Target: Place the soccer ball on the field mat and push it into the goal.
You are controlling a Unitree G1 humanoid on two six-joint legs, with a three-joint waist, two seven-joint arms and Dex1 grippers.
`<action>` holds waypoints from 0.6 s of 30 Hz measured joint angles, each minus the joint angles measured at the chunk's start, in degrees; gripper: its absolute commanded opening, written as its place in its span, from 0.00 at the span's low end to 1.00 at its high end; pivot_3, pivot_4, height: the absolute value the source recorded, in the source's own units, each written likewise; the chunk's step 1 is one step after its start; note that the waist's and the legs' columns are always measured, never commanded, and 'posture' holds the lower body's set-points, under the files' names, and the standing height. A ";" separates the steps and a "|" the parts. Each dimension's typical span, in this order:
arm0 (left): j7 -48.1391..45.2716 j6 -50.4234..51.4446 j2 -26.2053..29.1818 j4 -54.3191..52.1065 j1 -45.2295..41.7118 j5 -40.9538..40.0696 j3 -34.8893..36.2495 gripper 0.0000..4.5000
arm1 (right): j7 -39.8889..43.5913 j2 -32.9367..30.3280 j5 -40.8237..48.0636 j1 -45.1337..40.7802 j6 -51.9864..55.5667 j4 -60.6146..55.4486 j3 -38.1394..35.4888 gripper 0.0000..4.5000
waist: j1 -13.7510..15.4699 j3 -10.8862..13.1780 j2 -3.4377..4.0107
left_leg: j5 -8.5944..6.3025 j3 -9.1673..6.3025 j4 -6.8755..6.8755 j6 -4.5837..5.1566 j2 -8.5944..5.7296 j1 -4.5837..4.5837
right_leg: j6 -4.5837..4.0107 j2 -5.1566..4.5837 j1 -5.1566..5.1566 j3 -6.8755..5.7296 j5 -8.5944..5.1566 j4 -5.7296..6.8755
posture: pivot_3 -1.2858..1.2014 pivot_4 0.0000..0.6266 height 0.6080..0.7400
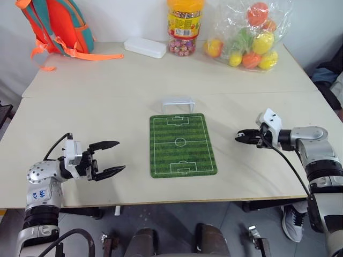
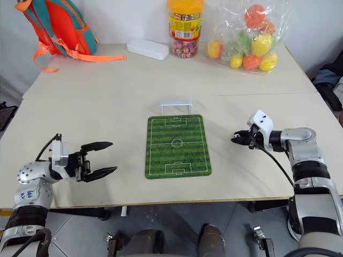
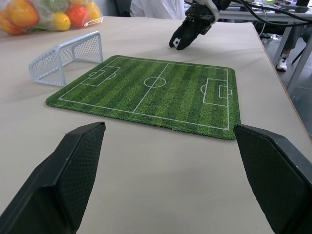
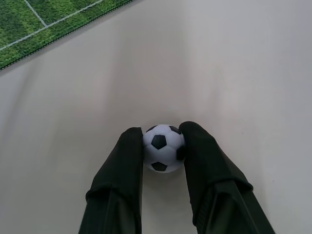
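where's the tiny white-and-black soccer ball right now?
The tiny white-and-black soccer ball sits clamped between the right gripper's black fingers, over bare tabletop just right of the green field mat, not yet on it.

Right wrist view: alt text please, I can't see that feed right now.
The right gripper pinches the soccer ball between its two black fingers, over the bare beige table. A corner of the field mat lies beyond it.

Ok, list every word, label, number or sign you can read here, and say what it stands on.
Nothing reads clearly.
Yellow-lidded plastic candy jar: printed label, too small to read.
Left arm's grey metal wrist housing: blue handwriting, illegible.
Green rectangular field mat: white pitch lines, no text.
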 measured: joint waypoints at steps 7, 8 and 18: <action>-2.66 0.12 -0.06 -0.05 -0.18 -0.60 -0.27 1.00 | 1.04 -1.41 4.21 4.13 15.89 -28.88 0.20 0.19 | 0.09 0.00 0.01 | -0.01 0.01 -0.03 -0.02 0.05 -0.06 | 0.00 0.04 -0.15 0.04 0.00 0.06 | 0.52 0.24 1.00; -3.11 0.10 -0.08 0.00 -0.20 -0.61 -0.33 1.00 | 1.43 -1.16 5.66 5.07 19.13 -34.99 0.82 0.19 | 0.06 0.01 0.01 | -0.01 0.01 -0.03 -0.02 0.05 -0.06 | 0.00 0.04 -0.16 0.04 0.00 0.07 | 0.52 0.24 1.00; -3.90 -1.55 -0.27 0.74 -0.21 -0.45 -2.39 1.00 | 0.62 4.77 9.72 8.51 35.70 -64.64 16.10 0.19 | 0.50 0.00 -0.04 | -0.02 0.02 0.07 -0.01 0.01 -0.09 | -0.01 0.04 -0.18 0.13 0.01 0.10 | 0.52 0.24 1.00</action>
